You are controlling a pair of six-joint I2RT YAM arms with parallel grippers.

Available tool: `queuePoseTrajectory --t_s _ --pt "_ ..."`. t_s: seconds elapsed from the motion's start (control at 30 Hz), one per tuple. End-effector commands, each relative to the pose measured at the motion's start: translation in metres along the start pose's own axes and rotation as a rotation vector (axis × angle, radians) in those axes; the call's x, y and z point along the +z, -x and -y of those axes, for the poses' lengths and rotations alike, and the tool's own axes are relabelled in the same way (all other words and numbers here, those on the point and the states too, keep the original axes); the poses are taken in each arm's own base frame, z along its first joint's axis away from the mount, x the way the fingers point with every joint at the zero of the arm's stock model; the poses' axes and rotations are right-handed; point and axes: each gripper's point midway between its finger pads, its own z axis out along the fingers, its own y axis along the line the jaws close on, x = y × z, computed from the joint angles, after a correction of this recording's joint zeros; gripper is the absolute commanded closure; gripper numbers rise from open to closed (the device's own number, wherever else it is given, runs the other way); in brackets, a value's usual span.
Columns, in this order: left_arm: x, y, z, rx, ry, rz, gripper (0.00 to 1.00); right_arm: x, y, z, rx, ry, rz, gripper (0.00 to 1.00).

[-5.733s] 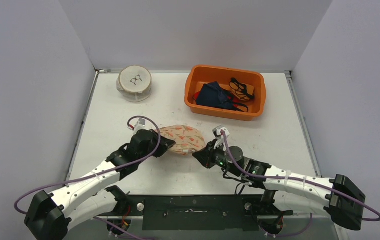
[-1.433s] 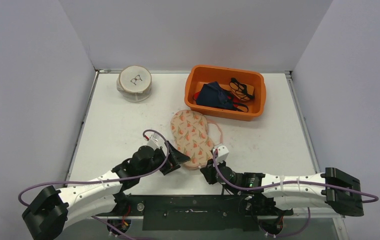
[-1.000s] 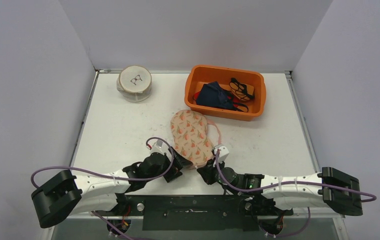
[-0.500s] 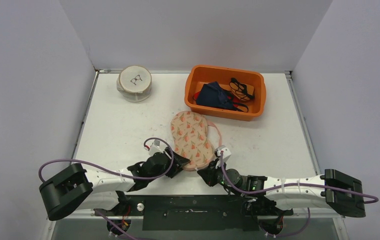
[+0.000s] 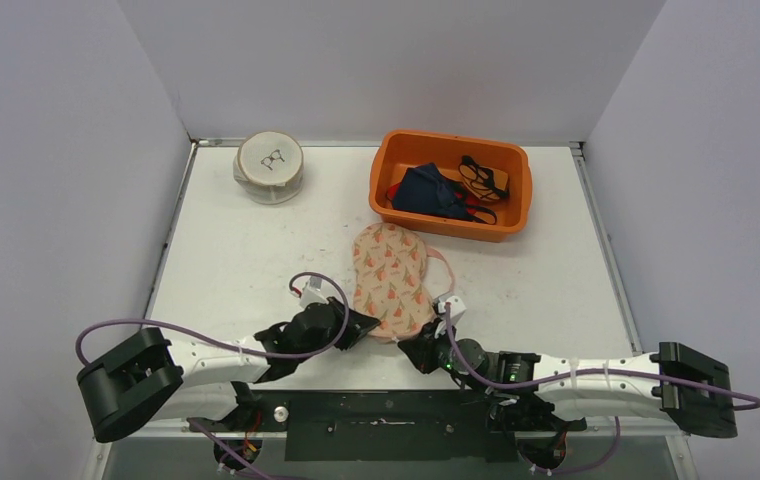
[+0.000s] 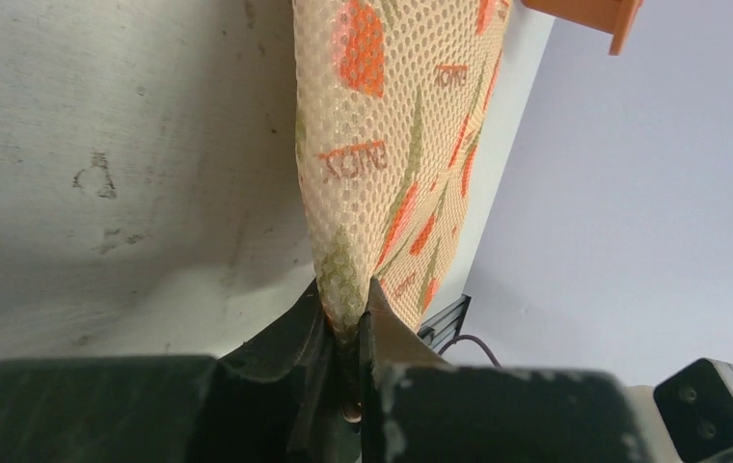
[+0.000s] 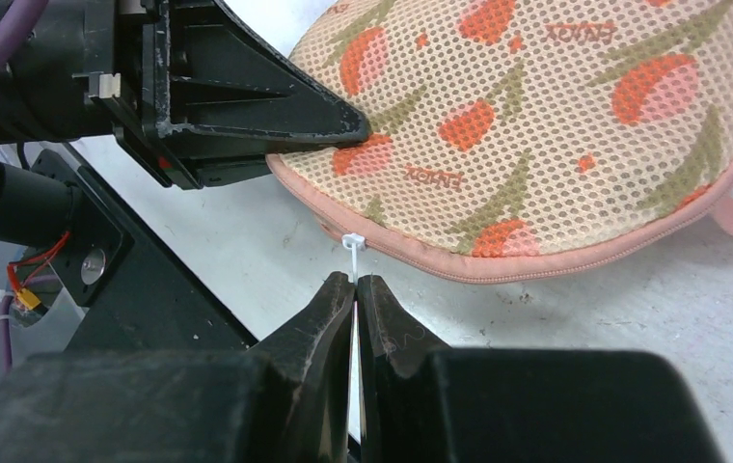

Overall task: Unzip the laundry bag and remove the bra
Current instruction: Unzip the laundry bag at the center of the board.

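Note:
The laundry bag (image 5: 392,277) is a peach mesh pouch with orange tulips and a pink zipped rim, lying flat near the table's front. My left gripper (image 5: 363,322) comes in from the left and is shut on the bag's near-left edge; in the left wrist view the mesh (image 6: 392,145) is pinched between its jaws (image 6: 346,311). My right gripper (image 7: 355,282) is shut on a thin white pull tab (image 7: 351,245) fixed to the zipper at the bag's near rim (image 7: 536,125). In the top view it (image 5: 412,346) sits just below the bag. The bra is hidden.
An orange bin (image 5: 453,137) with dark blue cloth and black straps stands at the back right. A round white zipped pouch (image 5: 270,167) sits at the back left. The table's front edge and black rail (image 5: 386,420) lie just in front of both grippers.
My left gripper has closed from open onto the bag's near-left edge. The bag has swung slightly to the right. My right gripper stays shut on the pull tab.

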Motion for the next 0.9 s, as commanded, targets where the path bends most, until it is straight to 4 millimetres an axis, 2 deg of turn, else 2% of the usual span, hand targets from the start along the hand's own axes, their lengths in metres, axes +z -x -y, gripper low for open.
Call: queuePoseTrajectory --t_s 0.0,0.43,0.53,0.6,0.63,0.67,0.7,0.77,0.87 --pt "-0.005 0.007 0.018 0.018 -0.048 0.036 1.0 -0.005 0.007 0.008 -0.01 -0.035 0.037 0.95" --pt "-0.016 0.012 0.021 0.024 -0.052 0.056 1.0 -0.006 0.0 0.025 0.002 -0.104 0.031 0.95" --pt "-0.019 0.013 0.027 0.029 -0.061 0.057 1.0 -0.006 0.0 0.021 0.005 -0.081 0.033 0.95" --pt "-0.022 0.013 0.033 0.038 -0.067 0.057 1.0 -0.006 0.003 0.011 0.011 -0.034 0.04 0.94" --pt "-0.023 0.013 0.036 0.046 -0.069 0.057 1.0 -0.006 0.006 0.006 0.013 -0.011 0.042 0.9" --pt "-0.024 0.014 0.037 0.053 -0.062 0.057 1.0 -0.007 0.009 0.001 0.011 0.01 0.046 0.81" --pt "-0.025 0.014 0.037 0.064 -0.05 0.058 1.0 -0.007 0.013 -0.006 0.008 0.034 0.049 0.65" --pt "-0.027 0.015 0.041 0.078 -0.044 0.063 1.0 -0.009 0.017 -0.017 0.001 0.071 0.041 0.43" --pt "-0.032 0.019 0.041 0.102 -0.015 0.075 1.0 -0.01 0.028 -0.029 -0.01 0.095 0.041 0.22"
